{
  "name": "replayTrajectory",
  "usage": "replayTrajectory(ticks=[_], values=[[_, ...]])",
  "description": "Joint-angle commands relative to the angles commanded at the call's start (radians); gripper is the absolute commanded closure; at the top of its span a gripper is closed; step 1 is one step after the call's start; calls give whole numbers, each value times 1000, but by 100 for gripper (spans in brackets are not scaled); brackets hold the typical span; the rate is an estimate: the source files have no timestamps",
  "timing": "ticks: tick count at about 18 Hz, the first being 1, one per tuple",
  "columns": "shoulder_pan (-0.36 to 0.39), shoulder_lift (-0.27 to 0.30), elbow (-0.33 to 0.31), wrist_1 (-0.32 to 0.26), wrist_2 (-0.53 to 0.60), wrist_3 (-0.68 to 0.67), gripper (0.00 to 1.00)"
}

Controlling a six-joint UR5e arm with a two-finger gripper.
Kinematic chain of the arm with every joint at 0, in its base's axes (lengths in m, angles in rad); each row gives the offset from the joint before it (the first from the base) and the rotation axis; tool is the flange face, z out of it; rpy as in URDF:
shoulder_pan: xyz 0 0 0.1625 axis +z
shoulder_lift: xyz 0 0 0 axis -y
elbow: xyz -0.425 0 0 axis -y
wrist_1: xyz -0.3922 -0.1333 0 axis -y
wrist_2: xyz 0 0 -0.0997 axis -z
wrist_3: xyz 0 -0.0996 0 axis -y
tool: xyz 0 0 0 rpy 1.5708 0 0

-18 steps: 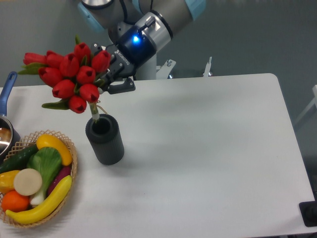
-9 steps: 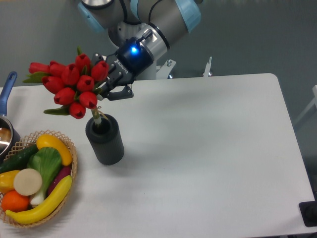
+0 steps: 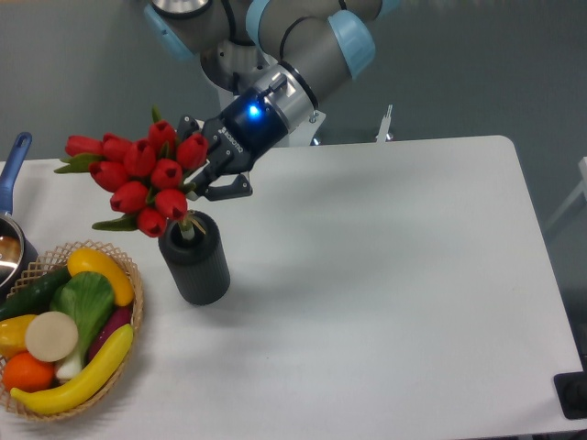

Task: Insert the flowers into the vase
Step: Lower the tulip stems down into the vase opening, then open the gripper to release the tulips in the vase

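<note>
The flowers (image 3: pixel 142 179), a bunch of red tulip buds with green leaves, tilt to the left over the vase, with their stems reaching down into its mouth. The vase (image 3: pixel 194 258) is dark grey and ribbed and stands upright at the table's left. My gripper (image 3: pixel 204 180) is shut on the flowers' stems just above the vase's rim, coming in from the upper right. The stems' lower ends are hidden inside the vase.
A woven basket (image 3: pixel 136 316) with toy fruit and vegetables sits at the front left, close to the vase. A blue-handled metal pot (image 3: pixel 11 234) stands at the left edge. The white table (image 3: pixel 385 275) stretches to the right.
My gripper has lowered and shifted slightly right with the flowers, so the stems sit deeper in the vase's mouth. The vase has not moved.
</note>
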Motion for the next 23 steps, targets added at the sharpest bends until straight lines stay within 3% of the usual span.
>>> replayTrajectory(ticks=[6, 9, 13, 15, 17, 19, 20, 23], values=[[0, -15, -72, 0, 15, 113, 89], [-2, -35, -77, 2, 47, 118, 87], [-2, -52, -75, 2, 58, 118, 78], [-2, -64, -75, 2, 60, 118, 54], [-2, -72, -74, 2, 60, 118, 37], [-2, -69, -78, 0, 60, 118, 8], [-2, -66, -78, 0, 60, 117, 0], [2, -60, -86, 0, 60, 117, 0]])
